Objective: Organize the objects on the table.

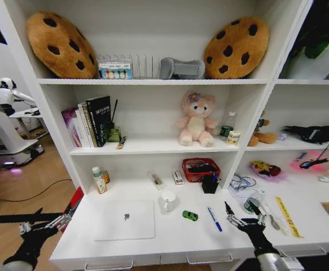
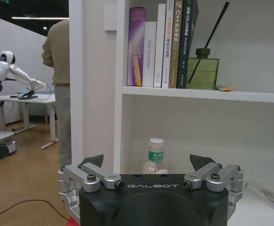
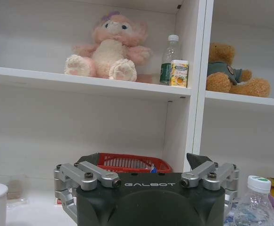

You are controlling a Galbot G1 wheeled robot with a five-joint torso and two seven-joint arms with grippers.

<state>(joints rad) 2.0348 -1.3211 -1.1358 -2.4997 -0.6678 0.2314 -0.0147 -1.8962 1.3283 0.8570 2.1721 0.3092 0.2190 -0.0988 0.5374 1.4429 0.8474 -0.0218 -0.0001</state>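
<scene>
Right now the right gripper [image 1: 244,216] hovers just above the front right part of the long white desk [image 1: 170,240], its dark fingers spread wide with nothing between them. In the right wrist view that gripper [image 3: 145,162] shows the same broad gap, facing a red mesh basket [image 3: 129,163] at the back of the desk, with a pink plush bear [image 3: 109,47] on the shelf above.

Just to this gripper's left lies the slim blue pen [image 1: 214,218], flat on the desk, its long axis running from back-left to front-right. Farther left sits the tiny green toy car [image 1: 190,215], lying crosswise with its length running left to right; which end is its front I cannot tell. Beyond that, a white mug [image 1: 167,201] stands upright, and the thin silver laptop [image 1: 125,219] lies closed and flat, its small logo facing up and its long edges running parallel to the desk's front edge.

The left gripper [image 1: 44,224] hangs off the desk's left end, well apart from the laptop, over the wooden floor. Its fingers are also spread wide and empty. In the left wrist view the left gripper [image 2: 147,163] faces a clear plastic bottle with a white cap [image 2: 155,157] standing below a shelf of upright books [image 2: 161,43].
</scene>
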